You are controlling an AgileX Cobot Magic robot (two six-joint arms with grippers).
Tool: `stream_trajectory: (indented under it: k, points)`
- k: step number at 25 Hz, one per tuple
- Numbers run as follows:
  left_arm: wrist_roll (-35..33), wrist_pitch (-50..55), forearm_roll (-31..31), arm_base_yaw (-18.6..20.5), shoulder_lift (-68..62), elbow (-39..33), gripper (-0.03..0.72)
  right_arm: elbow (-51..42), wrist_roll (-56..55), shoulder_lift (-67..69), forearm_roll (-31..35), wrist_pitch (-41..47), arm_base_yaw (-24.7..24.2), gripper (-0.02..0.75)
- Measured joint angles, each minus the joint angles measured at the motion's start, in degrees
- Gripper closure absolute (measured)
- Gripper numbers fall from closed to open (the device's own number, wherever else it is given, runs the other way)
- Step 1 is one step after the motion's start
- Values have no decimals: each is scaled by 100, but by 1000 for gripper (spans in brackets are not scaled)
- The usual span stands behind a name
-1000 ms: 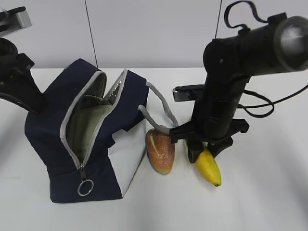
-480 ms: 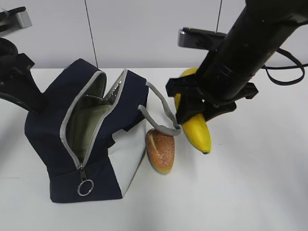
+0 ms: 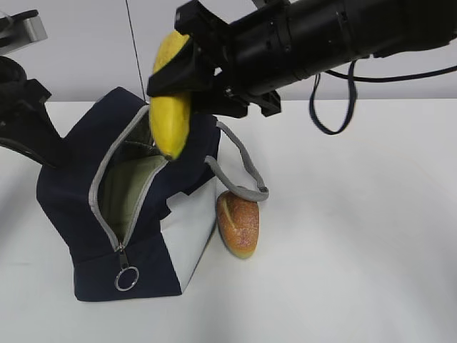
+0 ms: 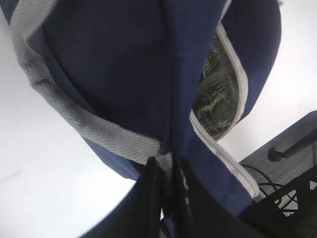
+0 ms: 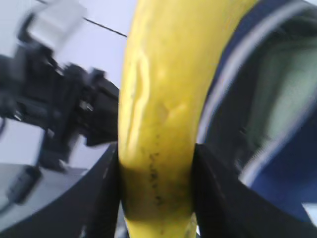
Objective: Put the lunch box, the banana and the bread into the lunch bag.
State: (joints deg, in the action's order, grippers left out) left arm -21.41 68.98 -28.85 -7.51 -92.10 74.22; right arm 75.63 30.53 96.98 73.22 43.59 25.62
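Hanging now above lunch bag: banana.

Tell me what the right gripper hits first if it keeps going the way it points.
Probably the lunch bag's open mouth: the right gripper aims the banana down-left over the zipper gap, with the green lid inside. Depth is uncertain.

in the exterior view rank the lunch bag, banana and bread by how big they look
1. lunch bag, by far the largest.
2. banana, held up in the right gripper and likely nearer the camera, so its lead over the bread is unsure.
3. bread, smallest.
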Motion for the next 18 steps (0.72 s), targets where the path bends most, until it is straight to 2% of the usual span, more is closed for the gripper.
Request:
stream_trajectory:
  k: [2, 5, 18]
  points:
    - [0, 0, 0, 0, 0, 0, 668, 0, 728, 180, 948, -96, 40, 422]
    - [9, 0, 0, 0, 0, 0, 668, 0, 1468, 492, 1828, -158, 85, 422]
    - [27, -57, 0, 0, 0, 0, 668, 30, 2639, 1476, 2709, -271, 306, 422]
